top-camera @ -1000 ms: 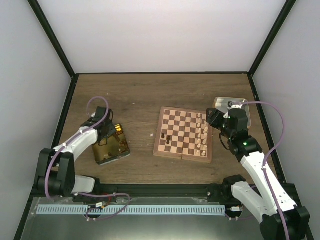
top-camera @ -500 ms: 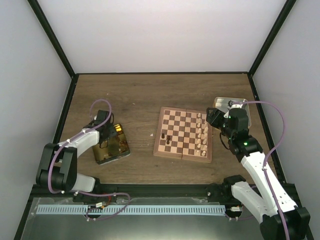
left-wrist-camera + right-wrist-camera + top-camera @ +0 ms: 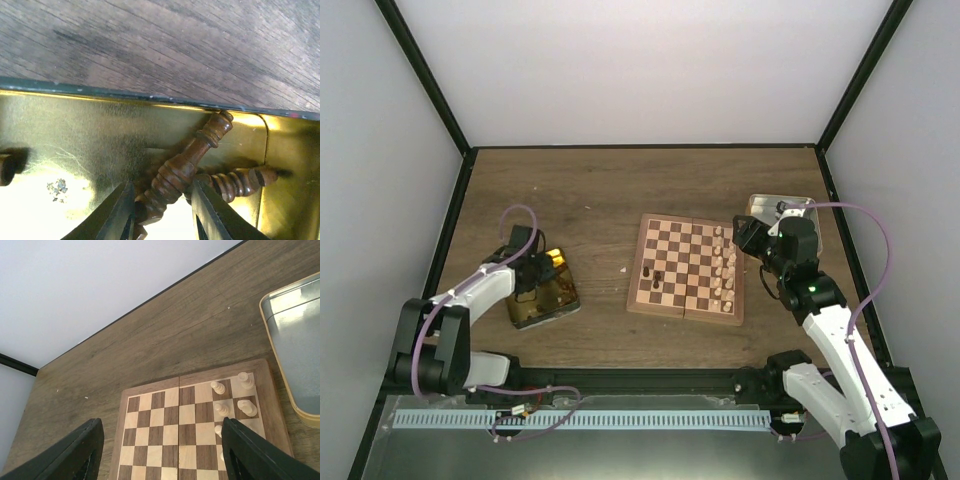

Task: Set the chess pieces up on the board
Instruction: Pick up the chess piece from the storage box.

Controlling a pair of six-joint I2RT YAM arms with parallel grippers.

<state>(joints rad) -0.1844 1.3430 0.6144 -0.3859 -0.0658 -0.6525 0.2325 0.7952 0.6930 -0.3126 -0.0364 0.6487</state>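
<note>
My left gripper (image 3: 531,268) reaches down into the shiny gold tin (image 3: 557,300). In the left wrist view its fingers (image 3: 119,212) are closing around a dark brown chess piece (image 3: 186,161) that lies slanted on the tin floor (image 3: 75,125). A second dark piece (image 3: 239,181) lies just right of it. The board (image 3: 682,262) has a column of cream pieces (image 3: 725,266) along its right side and two dark pieces (image 3: 655,279) near its left side. My right gripper (image 3: 746,238) hovers open over the board's right edge, empty, with cream pieces (image 3: 218,387) below it.
A silver tin (image 3: 798,205) stands at the back right, partly behind my right arm, and shows as a grey tray (image 3: 295,335) in the right wrist view. A white speck (image 3: 622,269) lies left of the board. Black frame posts edge the table.
My left gripper has dropped lower into the gold tin and its jaws are closing in on the dark piece. The right arm has held still.
</note>
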